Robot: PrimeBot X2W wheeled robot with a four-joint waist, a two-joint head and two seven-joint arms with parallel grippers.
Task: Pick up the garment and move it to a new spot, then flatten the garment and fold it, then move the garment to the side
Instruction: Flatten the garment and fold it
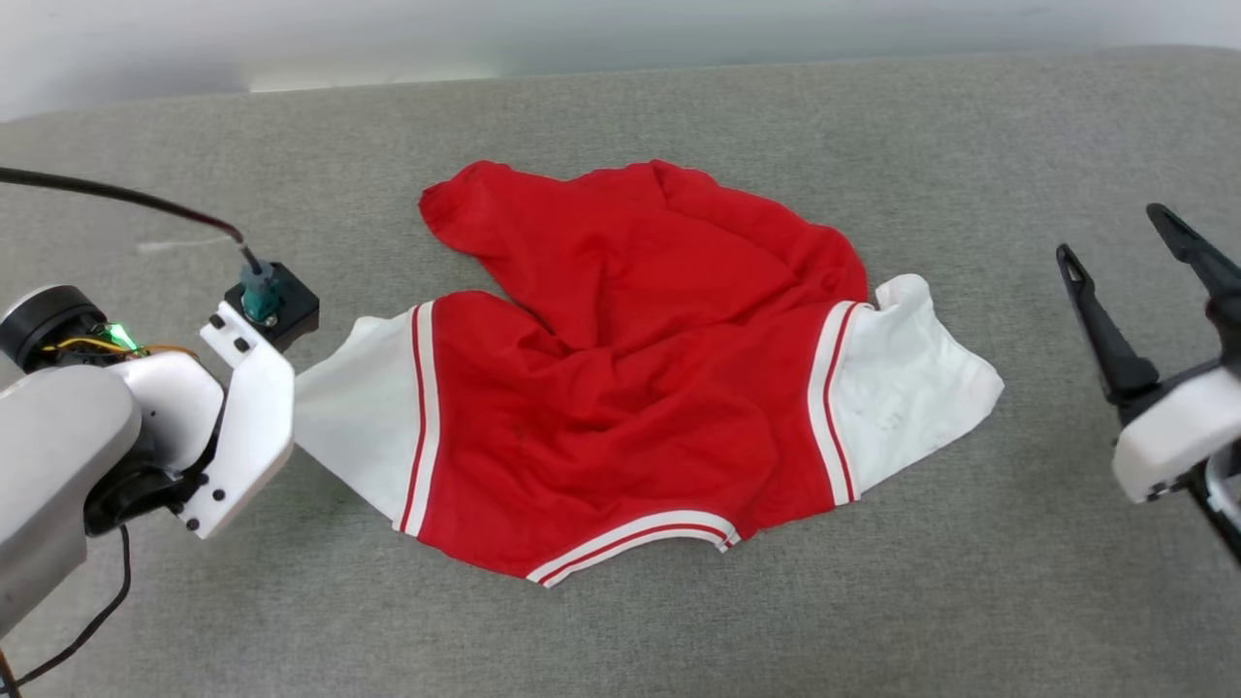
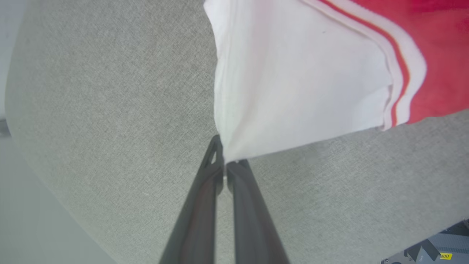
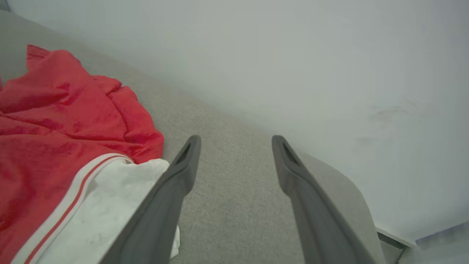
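Lab-like room: grey cloth-covered table [image 1: 620, 620] against plain pale wall [image 3: 329, 55].

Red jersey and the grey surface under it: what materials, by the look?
The red jersey with white sleeves looks like thin, soft cloth, perhaps synthetic knit: it rumples into loose folds, matte. The grey surface looks like coarse woven fabric, matte: a crosshatch weave shows in the left wrist view.

The garment [image 1: 630, 388] lies in the middle of the worktop [image 1: 970, 601], sleeves spread to either side. The left tool [image 2: 224, 163] is at its left edge, clamped on that sleeve's corner. The right tool [image 1: 1112, 233] hangs to its right, apart from it. A wall [image 1: 582, 29] stands behind the worktop.
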